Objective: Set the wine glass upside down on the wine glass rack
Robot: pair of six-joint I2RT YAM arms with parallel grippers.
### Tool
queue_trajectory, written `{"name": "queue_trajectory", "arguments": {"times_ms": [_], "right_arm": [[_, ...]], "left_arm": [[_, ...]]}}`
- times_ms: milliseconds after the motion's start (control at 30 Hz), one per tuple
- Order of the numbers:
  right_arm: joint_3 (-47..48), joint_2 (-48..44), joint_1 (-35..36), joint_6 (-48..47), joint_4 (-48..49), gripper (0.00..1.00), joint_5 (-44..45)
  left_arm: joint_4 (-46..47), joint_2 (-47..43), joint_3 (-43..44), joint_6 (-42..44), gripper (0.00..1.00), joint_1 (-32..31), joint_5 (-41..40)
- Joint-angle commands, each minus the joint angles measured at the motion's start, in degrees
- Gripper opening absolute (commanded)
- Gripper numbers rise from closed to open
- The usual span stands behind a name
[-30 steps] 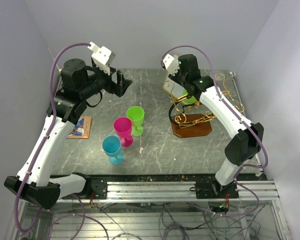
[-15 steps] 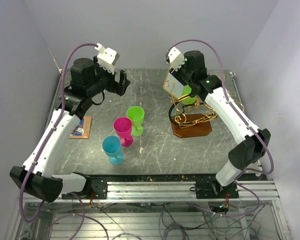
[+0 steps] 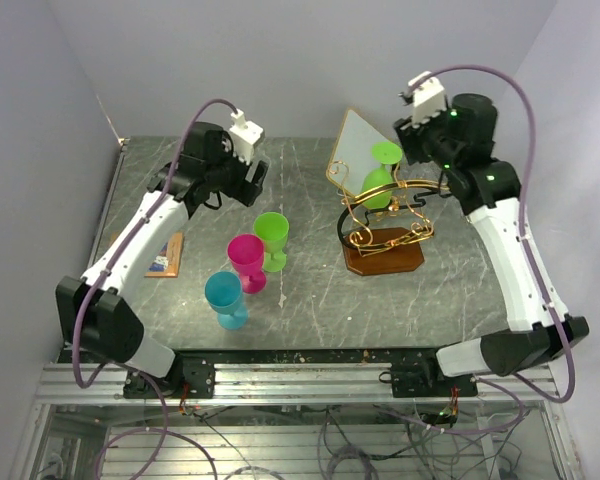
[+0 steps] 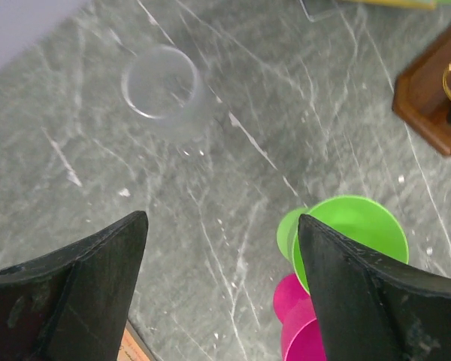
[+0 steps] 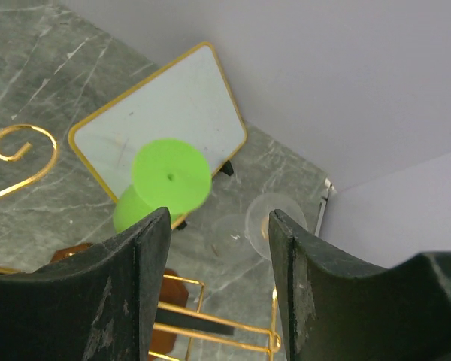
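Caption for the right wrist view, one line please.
Green glass sits upside down on the gold rack, viewed through the open right claw, with a white gold-edged panel behind.

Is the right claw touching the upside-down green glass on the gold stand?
Apart. In the right wrist view, the green glass sits well beyond the open right gripper, with nothing held between its fingers.

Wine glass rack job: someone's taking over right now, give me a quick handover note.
Left gripper: open, empty, over the table beside the upright green glass.
Right gripper: open, empty, above the wine glass rack.
Done: a green wine glass sits upside down on the rack.
Left: back the right arm away; pink glass and blue glass stand on the table.
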Motion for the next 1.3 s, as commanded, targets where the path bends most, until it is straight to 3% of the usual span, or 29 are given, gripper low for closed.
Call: {"name": "queue_trajectory", "arguments": {"times_ms": [0,433,1100,1267], "right_arm": [[-1.9,-5.0,-7.0,4.2,-1.8,0.55,-12.9],[-8.9,-11.4,-17.1,8.4,1.6,0.55,-26.1],[-9.3,-12.2,-19.5,8.1,2.1,0.55,-27.6],[-10.0,-12.8,-19.8,7.8,2.2,0.55,-27.7]], "left_arm": [[-8.6,4.0,3.1,4.3,0.89,-0.4,6.9],[-14.4,12.3,5.5,6.5,0.67,-2.0,10.2],[-16.9,15.6,12.7,8.1,0.07,-4.3,11.7],[-17.2,15.6,14.0,8.6,0.07,-4.3,11.6]]}}
